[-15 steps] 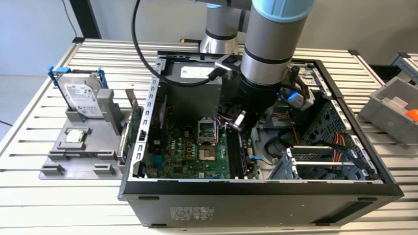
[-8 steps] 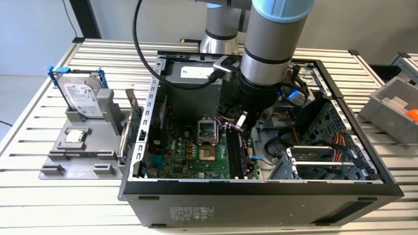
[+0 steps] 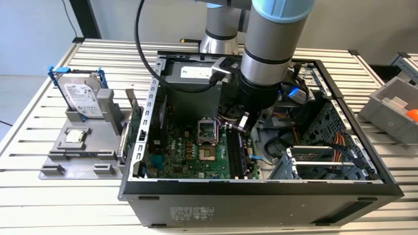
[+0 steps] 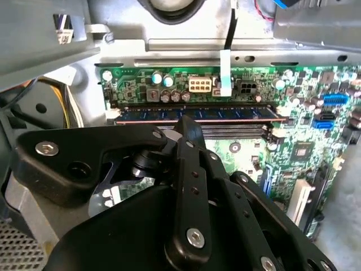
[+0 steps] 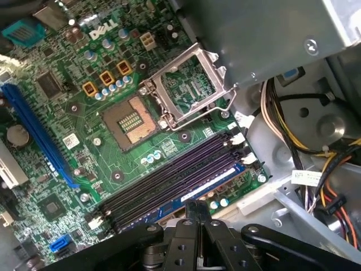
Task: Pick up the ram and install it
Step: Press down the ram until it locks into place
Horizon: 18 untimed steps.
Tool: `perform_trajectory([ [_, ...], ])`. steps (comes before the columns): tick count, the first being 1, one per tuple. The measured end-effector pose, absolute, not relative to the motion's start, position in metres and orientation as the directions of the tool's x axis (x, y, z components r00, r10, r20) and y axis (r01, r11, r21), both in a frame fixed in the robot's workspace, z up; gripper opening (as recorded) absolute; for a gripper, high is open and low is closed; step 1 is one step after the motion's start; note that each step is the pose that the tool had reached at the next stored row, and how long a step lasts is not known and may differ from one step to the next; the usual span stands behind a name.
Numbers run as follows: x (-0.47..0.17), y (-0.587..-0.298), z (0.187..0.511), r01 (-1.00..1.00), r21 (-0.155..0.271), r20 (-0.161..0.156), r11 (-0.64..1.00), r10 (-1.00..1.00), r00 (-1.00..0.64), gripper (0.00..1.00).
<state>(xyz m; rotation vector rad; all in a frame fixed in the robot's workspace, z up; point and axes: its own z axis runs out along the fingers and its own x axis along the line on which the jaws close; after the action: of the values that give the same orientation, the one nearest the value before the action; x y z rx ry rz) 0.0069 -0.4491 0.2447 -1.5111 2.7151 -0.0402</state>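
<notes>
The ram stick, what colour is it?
Blue, seen best in the first wrist view: the ram sits in its slot.

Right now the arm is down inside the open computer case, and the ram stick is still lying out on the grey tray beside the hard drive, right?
Not quite. The arm is inside the case, but the ram stands in a motherboard slot under the gripper, as both wrist views show. The hard drive does stand on the grey tray.
</notes>
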Motion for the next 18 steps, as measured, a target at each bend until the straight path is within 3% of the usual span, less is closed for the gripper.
perform_trajectory([
  [18,0.0069,-0.4491,0.2444,-0.949,-0.039,-0.017,0.311,-0.95,-0.311,0.0],
])
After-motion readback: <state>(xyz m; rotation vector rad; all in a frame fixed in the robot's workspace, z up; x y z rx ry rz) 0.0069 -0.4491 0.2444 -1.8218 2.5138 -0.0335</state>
